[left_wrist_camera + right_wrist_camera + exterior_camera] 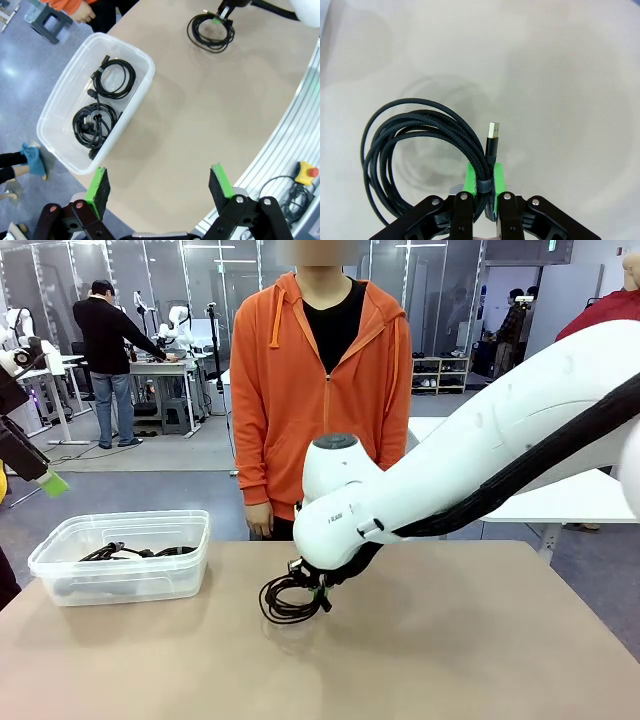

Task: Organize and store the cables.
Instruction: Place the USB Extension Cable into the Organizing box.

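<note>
The right gripper [484, 187] pinches a coiled USB cable [420, 150] by one side of its loop, just above the table [450, 640]. The thin hold could slip or the coil unravel before reaching the clear plastic bin [60, 550]. The left gripper [160, 187] hangs spread wide.

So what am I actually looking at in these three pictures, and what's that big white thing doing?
It's a robot with two white arms. One picture looks across the tan table at a person in an orange hoodie; the other two come from cameras on each arm's wrist. The right gripper has its green-padded fingers shut on a coiled black braided cable with a USB plug. The left gripper hangs open above a clear plastic bin, which holds two more coiled black cables.
</note>
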`<state>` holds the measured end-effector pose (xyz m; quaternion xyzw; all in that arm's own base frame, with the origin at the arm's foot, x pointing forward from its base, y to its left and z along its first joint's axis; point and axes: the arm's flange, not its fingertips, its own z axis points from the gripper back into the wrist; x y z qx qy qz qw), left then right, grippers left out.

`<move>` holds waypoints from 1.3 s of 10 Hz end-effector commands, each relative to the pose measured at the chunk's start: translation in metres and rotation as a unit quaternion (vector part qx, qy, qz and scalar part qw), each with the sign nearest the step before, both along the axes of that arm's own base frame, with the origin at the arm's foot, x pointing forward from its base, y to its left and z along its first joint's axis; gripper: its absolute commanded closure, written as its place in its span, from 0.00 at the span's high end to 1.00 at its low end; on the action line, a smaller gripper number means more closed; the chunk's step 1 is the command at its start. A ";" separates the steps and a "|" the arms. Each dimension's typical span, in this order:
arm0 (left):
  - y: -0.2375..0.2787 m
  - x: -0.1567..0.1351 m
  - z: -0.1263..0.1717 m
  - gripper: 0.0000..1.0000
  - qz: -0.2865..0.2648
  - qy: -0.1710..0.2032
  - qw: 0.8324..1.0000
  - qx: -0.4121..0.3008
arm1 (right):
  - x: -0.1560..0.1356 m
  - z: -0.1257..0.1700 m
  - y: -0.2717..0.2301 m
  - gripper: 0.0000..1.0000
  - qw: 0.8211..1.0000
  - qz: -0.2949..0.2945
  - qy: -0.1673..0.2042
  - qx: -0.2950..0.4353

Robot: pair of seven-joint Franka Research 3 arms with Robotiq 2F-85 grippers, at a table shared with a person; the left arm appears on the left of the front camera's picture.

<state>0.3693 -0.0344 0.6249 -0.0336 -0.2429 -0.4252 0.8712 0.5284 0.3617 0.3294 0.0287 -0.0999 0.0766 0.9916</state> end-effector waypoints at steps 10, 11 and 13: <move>-0.001 0.002 0.003 1.00 0.013 -0.003 1.000 0.005 | -0.001 -0.004 0.010 1.00 0.999 -0.034 0.010 -0.009; -0.001 0.002 0.003 1.00 0.013 -0.003 1.000 0.005 | 0.000 0.000 0.008 0.96 0.999 -0.046 0.005 -0.017; -0.001 0.002 0.003 1.00 0.013 -0.003 1.000 0.005 | -0.002 0.009 0.002 1.00 0.999 -0.051 0.001 -0.016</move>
